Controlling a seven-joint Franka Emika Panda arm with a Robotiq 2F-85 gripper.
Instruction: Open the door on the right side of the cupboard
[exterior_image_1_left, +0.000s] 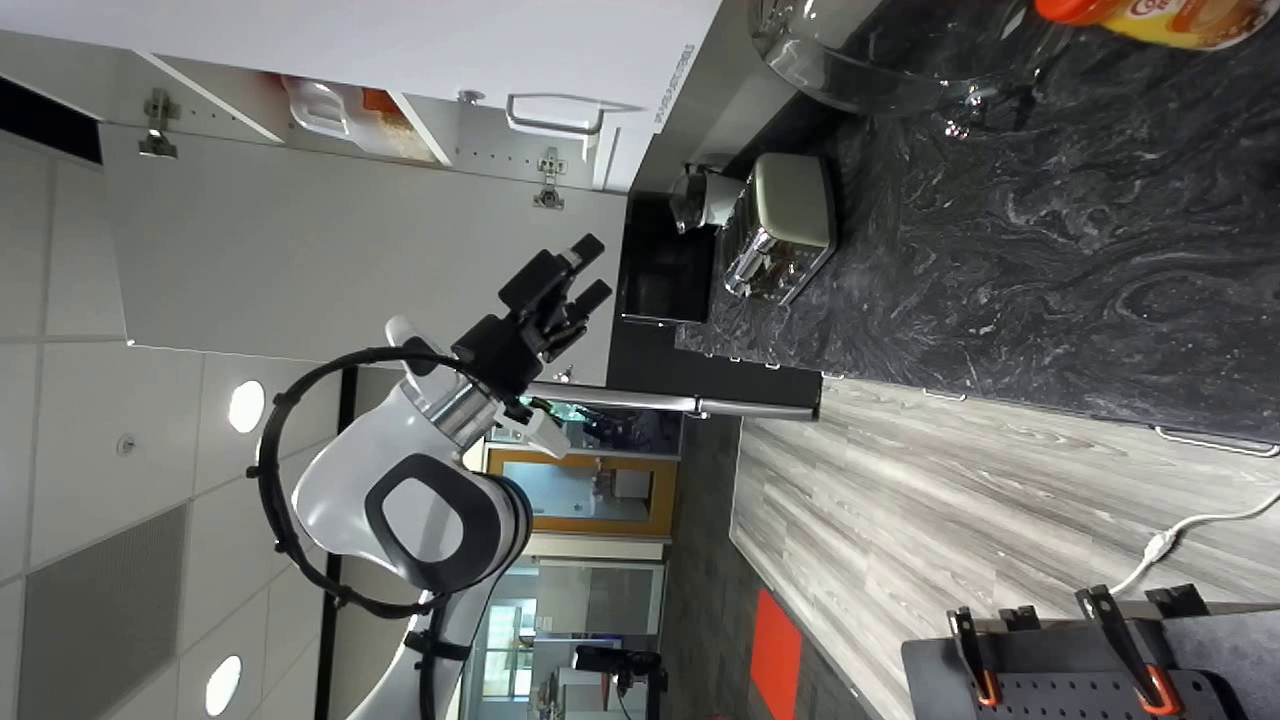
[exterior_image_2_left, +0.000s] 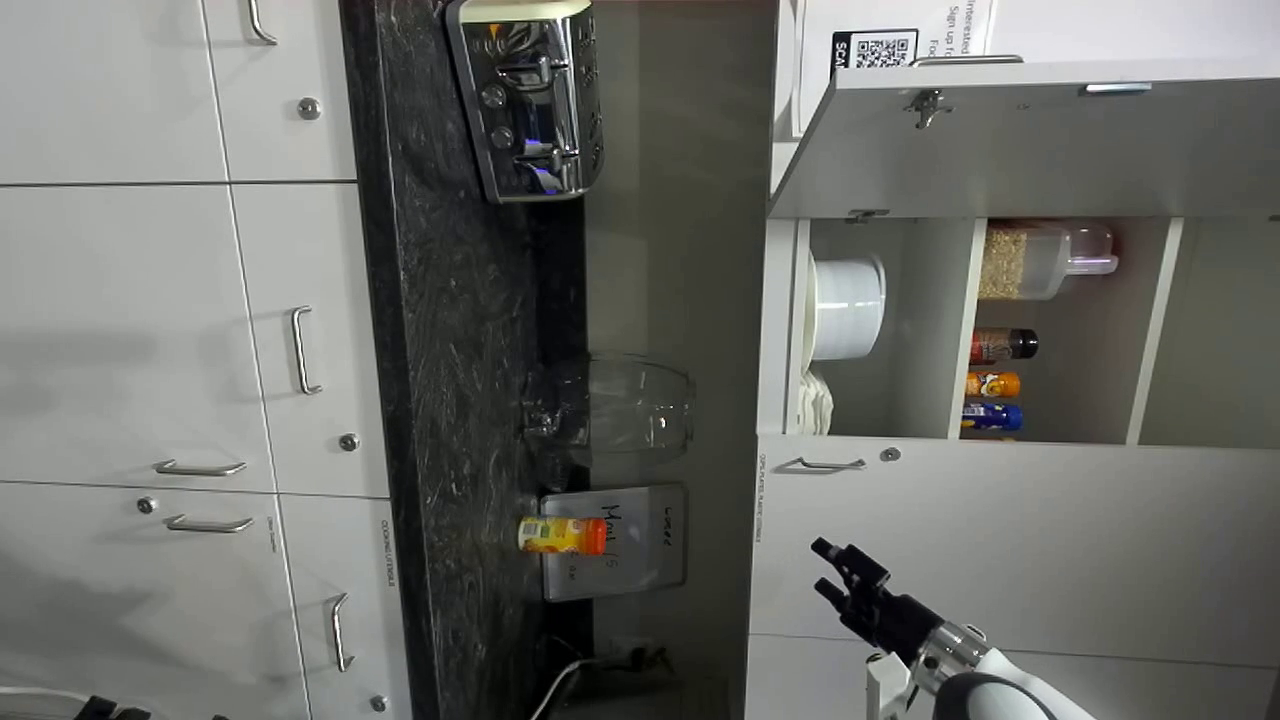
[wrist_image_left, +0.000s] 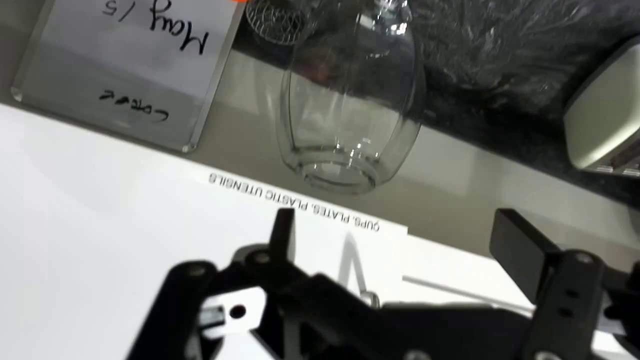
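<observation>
The door is a flat light-grey panel, shut, with text along its edge; it also shows in an exterior view and in the wrist view. Its slim silver bar handle sits near the open compartment, with a small round lock close by. In the wrist view the handle is mostly hidden behind the gripper. The cupboard has its neighbouring compartment open. My gripper is open and empty, in front of the door and apart from the handle; both exterior views show it.
The neighbouring door stands swung open beside the arm. Below the cupboard, a dark marbled counter bears a toaster, a glass dispenser, an orange-lidded jar and a small whiteboard. The compartment holds a white container and several bottles.
</observation>
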